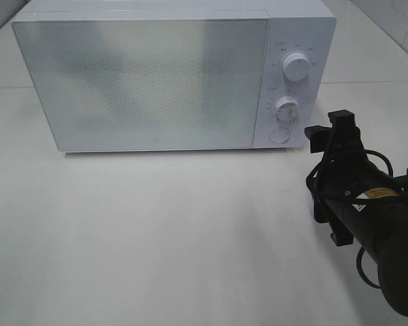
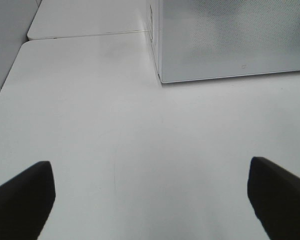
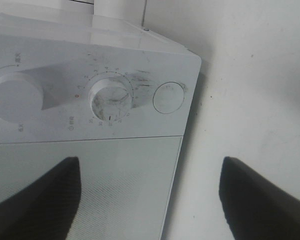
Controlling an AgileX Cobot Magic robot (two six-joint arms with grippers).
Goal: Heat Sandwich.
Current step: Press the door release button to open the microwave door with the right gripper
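Both grippers are shown wide open and empty before a closed microwave [image 1: 173, 75].

The left gripper [image 2: 150, 165] is poised over the bare white table [image 2: 90, 125] off the oven's front left corner, its dark fingers [image 2: 20, 200] fully spread and touching nothing. The right gripper [image 3: 150, 165], near the table's right edge, is pointed at the control panel [image 3: 50, 135], where a scuffed dial [image 3: 110, 97] and a round button [image 3: 168, 97] are faced. Its fingers [image 3: 259, 205] are parted, with nothing gripped. The sandwich is seen in no view, and what lies behind the shut frosted door [image 1: 142, 85] cannot be told.
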